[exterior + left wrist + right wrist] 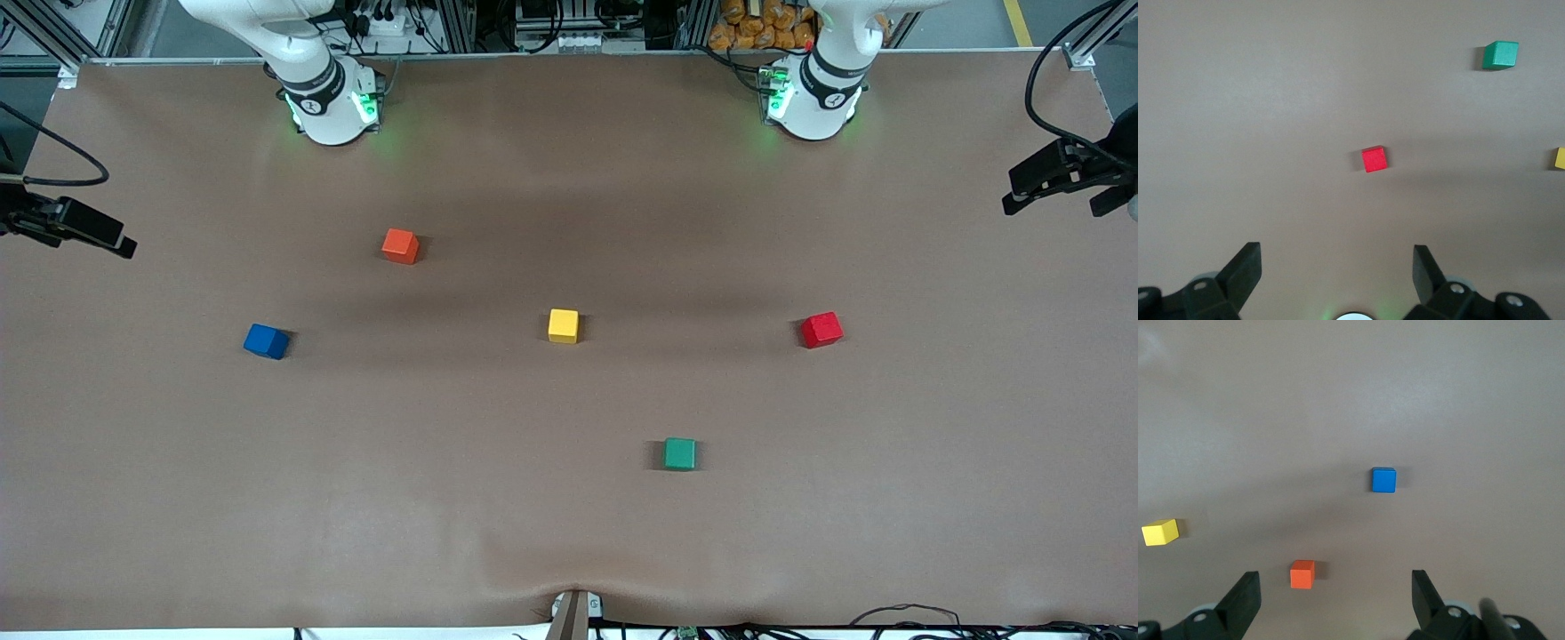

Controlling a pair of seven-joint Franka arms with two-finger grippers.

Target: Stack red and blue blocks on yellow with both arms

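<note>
Cubes lie scattered over the brown table (569,533) in the front view, each standing alone and well apart from the rest. The small matte bright yellow cube (563,325) sits near the middle. The small matte deep red cube (821,330) lies toward the left arm's end, the small matte solid blue cube (266,341) toward the right arm's end, both about level with the yellow one. A small matte orange-red cube (400,246) rests farther from the camera than the blue cube, and a small matte green cube (680,453) lies nearer the camera than the yellow one. Only the white bases and lower links of both arms show along the top edge; both grippers appear at the sides.

Left wrist view: the left gripper (1337,267) hangs high over the table with its dark fingers (1245,270) spread wide, holding nothing. The red cube (1374,159) lies under it, with the green cube (1500,55) and an edge of the yellow cube (1559,158) off to the side.

Right wrist view: the right gripper (1335,593) hangs high too, fingers (1243,593) spread wide and empty. The blue cube (1383,480) lies below, the orange-red cube (1302,574) and yellow cube (1160,532) near it.
</note>
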